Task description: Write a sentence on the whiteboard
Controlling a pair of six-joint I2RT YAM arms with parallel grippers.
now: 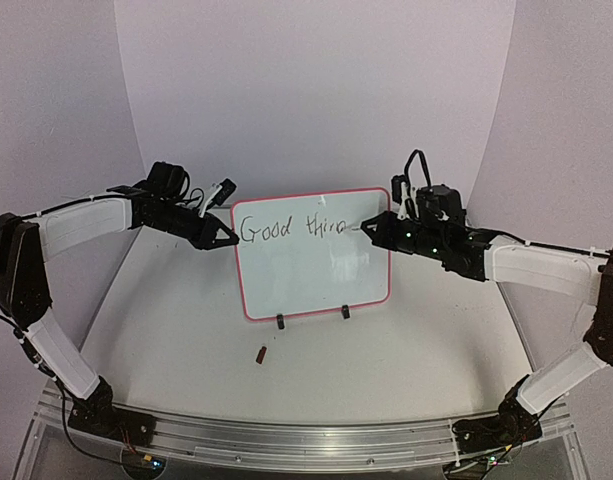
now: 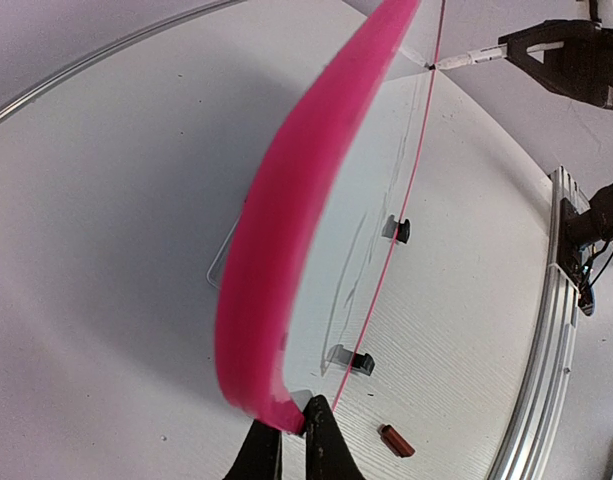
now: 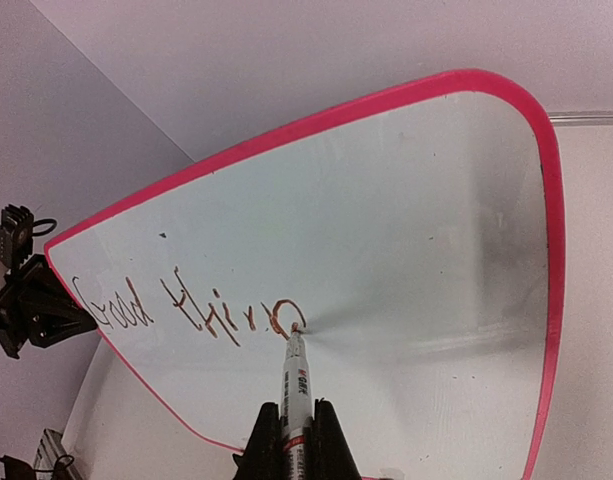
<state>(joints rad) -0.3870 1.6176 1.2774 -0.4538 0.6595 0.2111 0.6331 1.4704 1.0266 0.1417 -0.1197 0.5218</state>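
Right gripper (image 3: 293, 415), clamping the marker (image 3: 294, 370), is writing the sentence (image 3: 186, 305) (closing the "g"); left gripper (image 2: 291, 415) is pinching the board (image 2: 276, 230); next, the "g" tail needs light tip pressure.

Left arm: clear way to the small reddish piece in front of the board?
Probably, path-wise: only bare table between the left pincer and the reddish piece. But it looks shut on the whiteboard, so it must let go first.

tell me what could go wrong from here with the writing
1. The whiteboard stands on two small clip feet, and the left jaws pinch only its frame edge; a firm push from the marker could tilt or slide it.
2. The lettering ends well short of the right frame, so the word should not run out of room.
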